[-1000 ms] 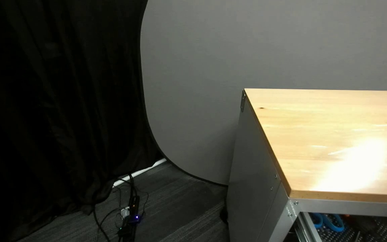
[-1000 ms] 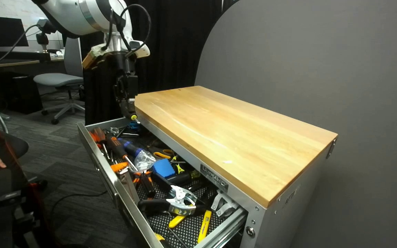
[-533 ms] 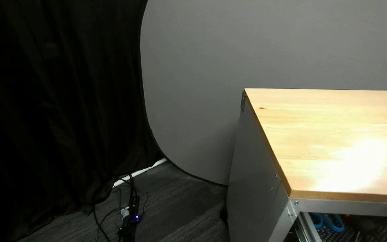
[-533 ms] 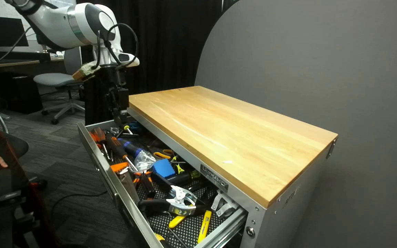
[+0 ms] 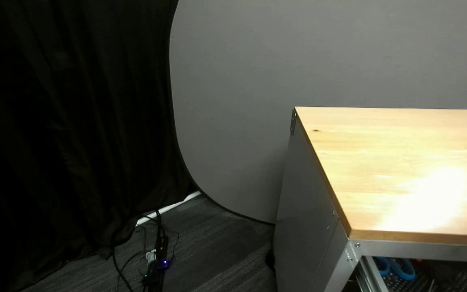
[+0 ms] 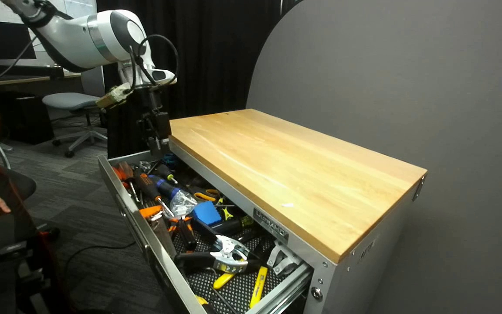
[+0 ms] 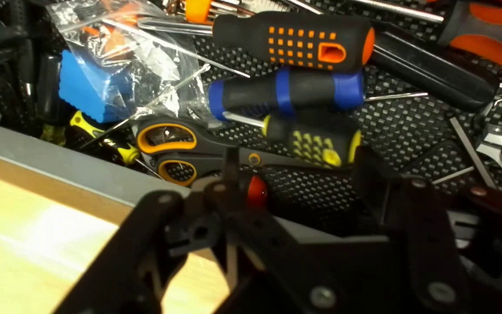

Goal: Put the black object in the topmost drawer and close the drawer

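The cabinet (image 5: 306, 202) is plain grey panels, very boxy. Its top (image 6: 294, 174) is a thick slab of pale wood, glossy enough that there's a blown-out white glare on it in an exterior view. Right under that, the drawer (image 6: 138, 219) is pulled well out: metal rim, lined with a black mat (image 7: 388, 128) that has a bumpy, woven look. My hand (image 7: 297, 165) is all dark plates and links, hanging over the drawer near the top's edge, fingers standing wide apart.

Drawer's pretty packed tbh. There's a clamp (image 6: 229, 261) with a shiny metal body and black handles, a crinkly clear bag (image 7: 159, 69), and scissors (image 7: 211, 140), dark with yellow-orange loops. Then a chunky driver (image 7: 290, 41) with rows of orange squares, a blue-banded driver (image 7: 283, 91), and a blue block (image 7: 81, 87) with wavy edges, partly under the bag.

The black object (image 7: 316, 139) is in the drawer: stubby screwdriver, fat grip with yellow bumps, yellow end, short metal shaft. It's between the blue-banded driver and the scissors, overlapping their blades in the wrist view. Last, a red tip (image 7: 256, 192), partly hidden by my finger, so can't tell what it belongs to.
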{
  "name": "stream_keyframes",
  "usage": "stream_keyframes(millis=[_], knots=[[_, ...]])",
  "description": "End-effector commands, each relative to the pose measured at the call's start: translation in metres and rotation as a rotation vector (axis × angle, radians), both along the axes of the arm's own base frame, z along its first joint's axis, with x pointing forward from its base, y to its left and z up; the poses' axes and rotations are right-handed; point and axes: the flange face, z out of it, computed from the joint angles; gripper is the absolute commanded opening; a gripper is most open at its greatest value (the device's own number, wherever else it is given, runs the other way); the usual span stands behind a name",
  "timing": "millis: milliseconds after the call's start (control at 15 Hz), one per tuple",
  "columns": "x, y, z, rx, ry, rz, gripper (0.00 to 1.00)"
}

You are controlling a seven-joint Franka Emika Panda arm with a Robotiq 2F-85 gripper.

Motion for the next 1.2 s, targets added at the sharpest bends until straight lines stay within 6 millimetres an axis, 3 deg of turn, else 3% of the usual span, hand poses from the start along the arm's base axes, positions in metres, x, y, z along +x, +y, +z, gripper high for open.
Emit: stream_keyframes(millis=[0, 267, 667, 1133], knots=[[0.006, 0.005, 0.0, 0.009, -0.021, 0.018, 0.99], [-0.002, -0.008, 0.014, -0.026, 0.056, -0.075, 1.0], [-0.041, -0.045, 0.035, -0.03, 0.136, -0.333, 1.0], [-0.082, -0.088, 0.011, -0.014, 0.098, -0.426, 1.0]])
